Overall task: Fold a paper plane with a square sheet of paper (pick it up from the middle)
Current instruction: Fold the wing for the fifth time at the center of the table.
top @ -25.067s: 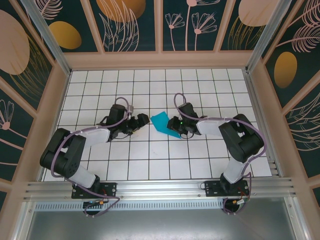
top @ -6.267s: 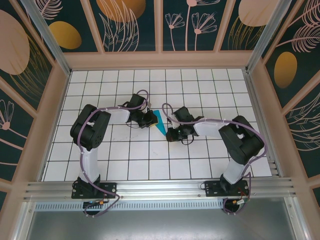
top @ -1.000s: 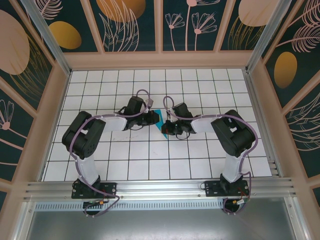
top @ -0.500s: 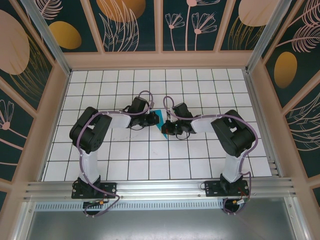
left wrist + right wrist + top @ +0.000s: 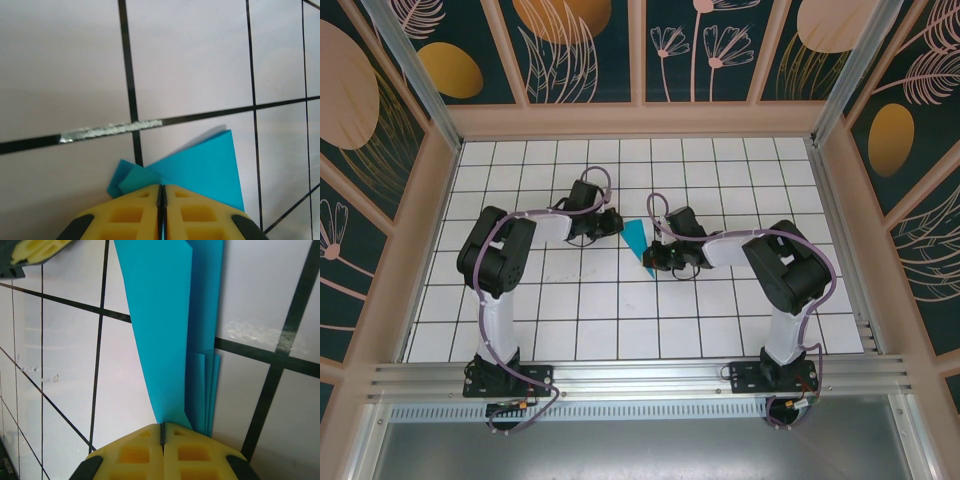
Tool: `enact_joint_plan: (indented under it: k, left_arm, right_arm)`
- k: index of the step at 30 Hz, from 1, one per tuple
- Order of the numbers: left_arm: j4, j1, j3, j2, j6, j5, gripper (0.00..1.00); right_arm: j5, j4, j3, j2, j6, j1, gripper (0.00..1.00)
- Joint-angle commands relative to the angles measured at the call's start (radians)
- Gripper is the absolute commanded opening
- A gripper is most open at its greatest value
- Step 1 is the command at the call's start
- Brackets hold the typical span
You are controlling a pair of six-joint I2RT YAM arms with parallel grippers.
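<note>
The square sheet of paper is folded into a narrow teal dart, the paper plane (image 5: 638, 241), lying on the white tiled floor between the two arms. In the left wrist view its creased layers (image 5: 200, 165) fan out from my left gripper (image 5: 161, 186), whose yellow pads are nearly shut with a teal sliver between them. From above, the left gripper (image 5: 617, 222) is at the plane's wide end. My right gripper (image 5: 162, 424) is shut at the pointed end, where a raised flap (image 5: 160, 315) runs into the seam of its pads. The right gripper (image 5: 657, 263) lies low on the floor.
A white tiled floor with black grid lines (image 5: 620, 320) spreads around the arms. Wooden frame rails (image 5: 640, 120) and patterned panels wall it at the back and sides. The left gripper's yellow pads (image 5: 37, 250) show at the top left of the right wrist view.
The left gripper has drawn back to the left and slightly away, uncovering more of the teal paper's wide end. The right gripper has stayed at the pointed end.
</note>
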Motion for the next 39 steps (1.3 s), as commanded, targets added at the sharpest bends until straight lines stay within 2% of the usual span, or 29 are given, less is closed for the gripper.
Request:
enact_joint_plan:
  k: [1,7,15,21,26,29,31,39]
  left_arm:
    - [-0.081,0.06,0.01,0.067,0.02,-0.155,0.14]
    - [-0.112,0.067,0.039,0.061,0.027,-0.198,0.16]
    - [-0.175,0.069,0.103,0.002,0.054,-0.251,0.23]
    - [-0.196,0.068,0.082,-0.099,0.026,-0.218,0.34]
    - [-0.24,0.06,0.031,-0.183,-0.023,-0.183,0.38]
    - [-0.256,0.03,-0.006,-0.232,-0.046,-0.173,0.45]
    - [-0.256,-0.001,-0.025,-0.256,-0.058,-0.191,0.48]
    - [-0.258,-0.138,-0.013,-0.24,-0.142,-0.273,0.61]
  right_arm:
    - [0.165,-0.292,-0.109,0.105,0.007,0.007,0.0]
    - [0.151,-0.273,-0.101,0.095,0.016,0.008,0.0]
    - [0.105,-0.218,-0.046,0.051,0.026,0.031,0.0]
    - [0.069,-0.173,0.07,-0.03,0.034,0.044,0.09]
    - [0.137,-0.158,0.143,-0.129,0.052,0.042,0.29]
    - [0.203,-0.138,0.121,-0.196,0.061,0.04,0.5]
    - [0.251,-0.133,0.092,-0.234,0.066,0.032,0.58]
    - [0.354,-0.069,-0.107,-0.381,0.152,-0.066,0.72]
